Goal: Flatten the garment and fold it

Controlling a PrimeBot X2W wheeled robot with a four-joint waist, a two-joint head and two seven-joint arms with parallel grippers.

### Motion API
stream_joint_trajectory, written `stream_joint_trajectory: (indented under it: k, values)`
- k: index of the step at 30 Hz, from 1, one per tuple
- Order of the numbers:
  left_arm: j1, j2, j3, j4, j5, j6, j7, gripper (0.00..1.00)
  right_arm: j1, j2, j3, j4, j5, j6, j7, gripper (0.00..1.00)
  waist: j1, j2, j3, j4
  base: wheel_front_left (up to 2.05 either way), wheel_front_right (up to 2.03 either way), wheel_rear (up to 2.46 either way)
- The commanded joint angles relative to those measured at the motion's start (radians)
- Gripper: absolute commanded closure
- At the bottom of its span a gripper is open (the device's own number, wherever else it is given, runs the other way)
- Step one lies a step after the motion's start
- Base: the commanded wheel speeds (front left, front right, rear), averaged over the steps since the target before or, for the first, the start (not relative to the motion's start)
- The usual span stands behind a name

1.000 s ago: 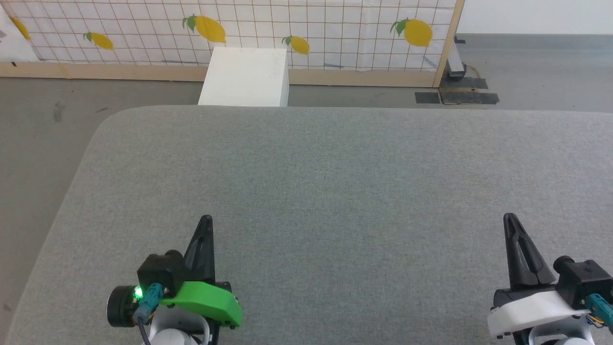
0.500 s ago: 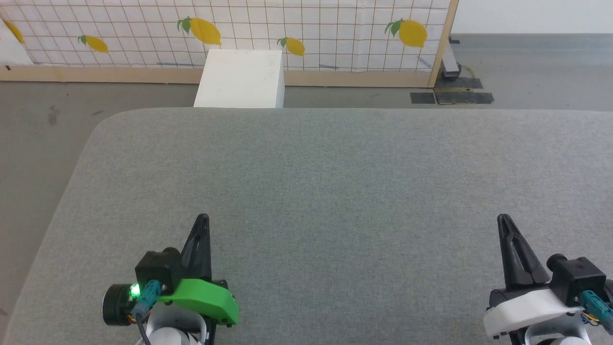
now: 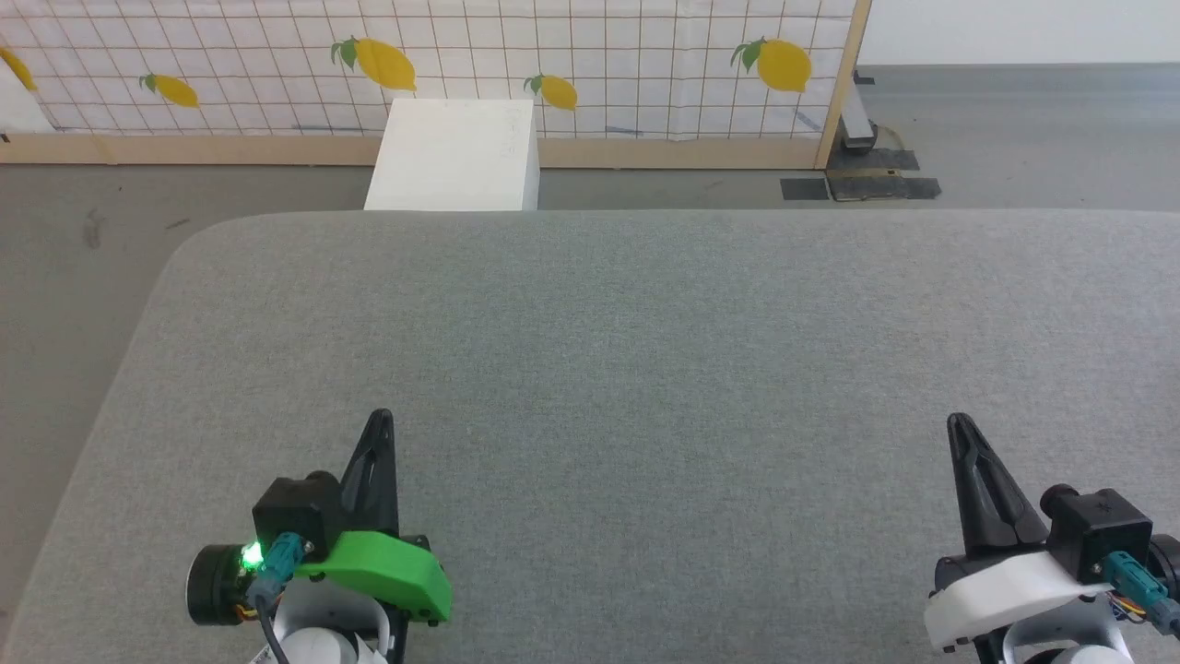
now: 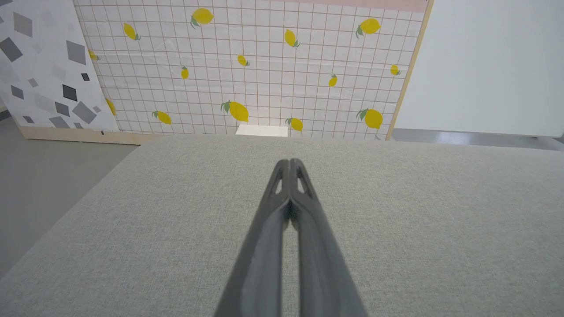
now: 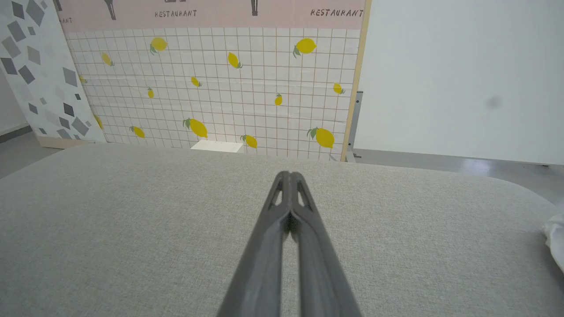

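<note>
The head camera has shifted rightward; left tool (image 3: 380,420) and right tool (image 3: 957,422) stand pressed together.

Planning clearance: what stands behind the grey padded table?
A white box, its base hidden by the far edge of the table; behind it, a lemon-print panel.

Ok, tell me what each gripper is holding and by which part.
Nothing is held: the left gripper and the right gripper both have their jaws shut on nothing.
</note>
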Motion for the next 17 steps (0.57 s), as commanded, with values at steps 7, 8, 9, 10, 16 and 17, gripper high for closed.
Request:
stream_joint_trajectory:
  k: [7, 8, 9, 10, 16, 17]
  values:
    - [0.020, -0.002, 0.012, -0.014, 0.030, -0.004, 0.017, 1.00, -0.022, 0.001, 0.009, -0.004, -0.008, -0.001, 0.018, 1.00, 0.0000, 0.0000, -0.001, -0.006, 0.00, 0.00, 0.00]
    - [0.020, -0.002, 0.013, -0.015, 0.031, -0.004, 0.019, 1.00, -0.022, 0.001, 0.010, -0.004, -0.009, -0.001, 0.019, 1.00, 0.0000, 0.0000, -0.001, -0.007, 0.00, 0.00, 0.00]
    - [0.020, -0.002, 0.014, -0.016, 0.033, -0.004, 0.021, 1.00, -0.023, 0.001, 0.011, -0.004, -0.009, -0.001, 0.022, 1.00, 0.0000, 0.0000, -0.002, -0.008, 0.00, 0.00, 0.00]
    - [0.020, -0.002, 0.015, -0.017, 0.035, -0.004, 0.023, 1.00, -0.023, 0.001, 0.012, -0.005, -0.009, -0.001, 0.023, 1.00, 0.0000, 0.0000, -0.002, -0.009, 0.00, 0.00, 0.00]
    - [0.022, -0.002, 0.022, -0.024, 0.045, -0.005, 0.035, 1.00, -0.026, 0.001, 0.017, -0.005, -0.012, -0.001, 0.034, 1.00, 0.0000, 0.0000, -0.003, -0.014, 0.00, 0.00, 0.00]
    - [0.023, -0.002, 0.023, -0.026, 0.047, -0.005, 0.038, 1.00, -0.026, 0.001, 0.018, -0.005, -0.012, -0.001, 0.036, 1.00, 0.0000, 0.0000, -0.003, -0.015, 0.00, 0.00, 0.00]
